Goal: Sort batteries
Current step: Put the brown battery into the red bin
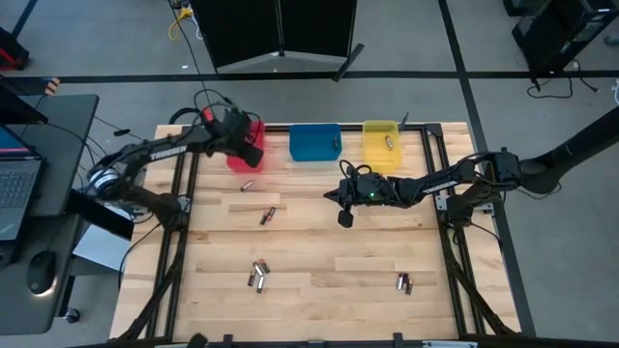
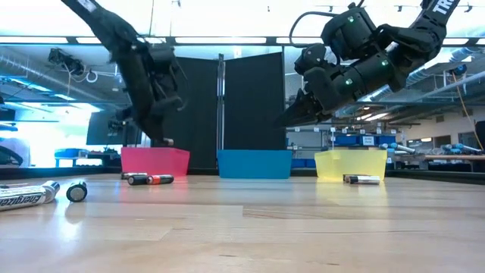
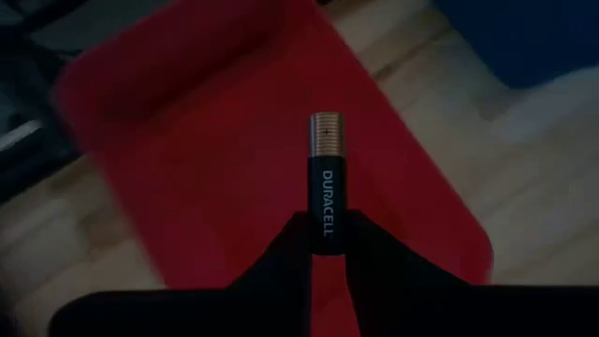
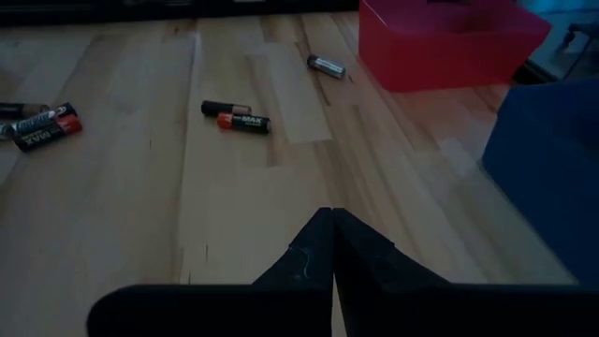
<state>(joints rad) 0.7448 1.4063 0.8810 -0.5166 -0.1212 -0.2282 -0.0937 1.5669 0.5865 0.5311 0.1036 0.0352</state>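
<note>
Table [image 1: 319, 246] of pale wood carries three bins. My left gripper [image 3: 326, 245] hangs directly above the red bin [image 3: 234, 168], pinching a battery [image 3: 326, 183] by one end, long axis pointing away from my fingers. My right gripper [image 4: 332, 245], pressed together and empty, waits mid-table.

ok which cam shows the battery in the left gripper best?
Left wrist view: the Duracell battery stands clamped in the left gripper above the red bin. High view shows only the arm there, low view just the battery's tip; the right wrist view misses it.
</note>
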